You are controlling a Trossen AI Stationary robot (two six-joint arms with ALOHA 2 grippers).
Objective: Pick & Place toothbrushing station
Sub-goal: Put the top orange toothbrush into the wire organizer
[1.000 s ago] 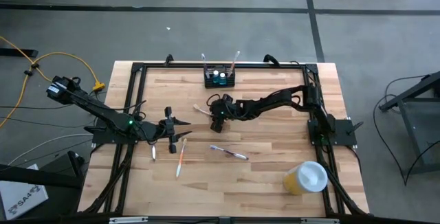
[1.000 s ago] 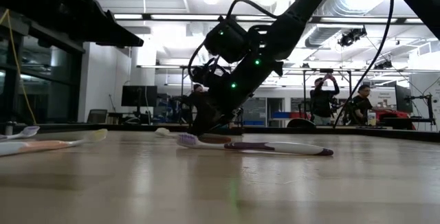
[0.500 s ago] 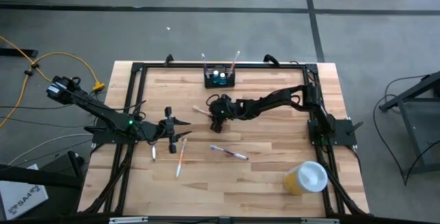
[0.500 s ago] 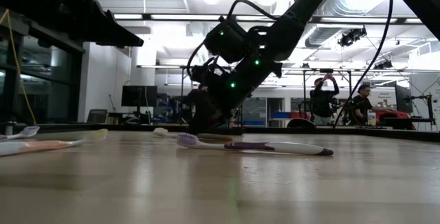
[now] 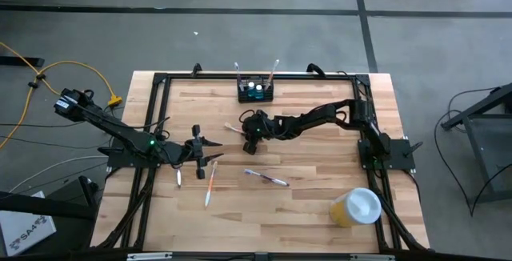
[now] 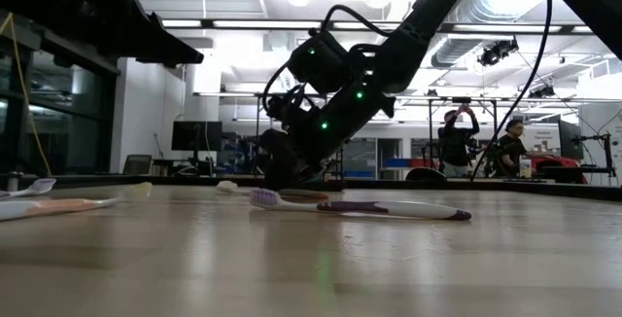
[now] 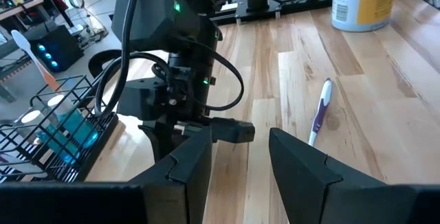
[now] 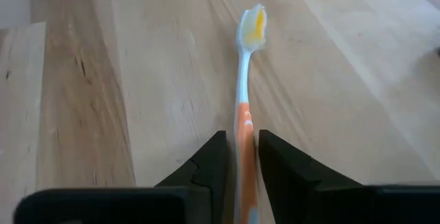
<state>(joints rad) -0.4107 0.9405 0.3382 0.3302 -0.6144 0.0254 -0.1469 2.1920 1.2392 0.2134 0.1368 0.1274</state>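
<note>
Caddy: the black caddy (image 5: 255, 92) stands at the table's far edge, near the middle, with toothbrushes upright in it; in the left wrist view it shows as a wire rack (image 7: 42, 135) with blue inside.
Table: bare wood (image 5: 312, 165) lies open between the caddy and the near edge, with a dark frame running round the rim.
Right gripper: it (image 5: 249, 137) is low over the table's middle, just in front of the caddy, the arm reaching in from the right edge, elbow bent.
Its jaws: narrow, closing on an orange brush (image 8: 245, 114) whose white head points away along the boards.
Left gripper: it (image 5: 204, 150) hangs over the left half of the table, fingers (image 7: 302, 162) apart with nothing between them.
Loose brushes: a purple one (image 5: 266, 178) lies right of centre toward the near side; an orange one (image 5: 211, 182) and a white one (image 5: 178, 178) lie just by the left gripper.
Cup: the yellow cup (image 5: 355, 206) sits at the near right corner, well apart from both grippers.
Room: people (image 6: 459, 142) stand far behind the table.
</note>
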